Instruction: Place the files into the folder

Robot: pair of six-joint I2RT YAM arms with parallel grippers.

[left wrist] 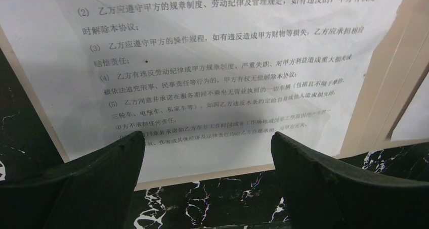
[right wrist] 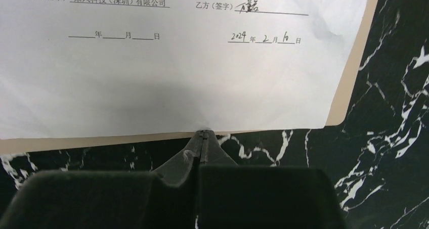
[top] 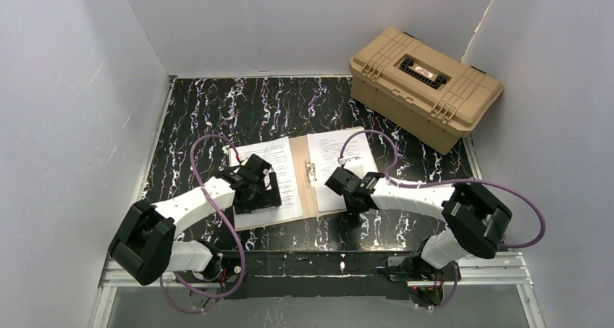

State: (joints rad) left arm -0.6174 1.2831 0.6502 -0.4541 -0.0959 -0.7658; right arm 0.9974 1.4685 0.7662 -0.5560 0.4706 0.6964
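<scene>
The tan folder [top: 303, 198] lies open and flat on the black marbled table. One white printed sheet [top: 279, 161] lies on its left half and another [top: 333, 150] on its right half. A silver clip [top: 311, 171] sits at the spine. My left gripper [top: 262, 198] is open and empty, its jaws spread over the near edge of the left sheet [left wrist: 217, 62] and the folder's rim [left wrist: 196, 177]. My right gripper [right wrist: 204, 134] is shut, with its tips touching the near edge of the right sheet [right wrist: 177, 77] where it meets the folder's rim [right wrist: 136, 139].
A bulky tan plastic case [top: 426, 85] with latches stands at the back right corner. White walls close in the table on the left, back and right. Purple cables loop over both arms above the folder.
</scene>
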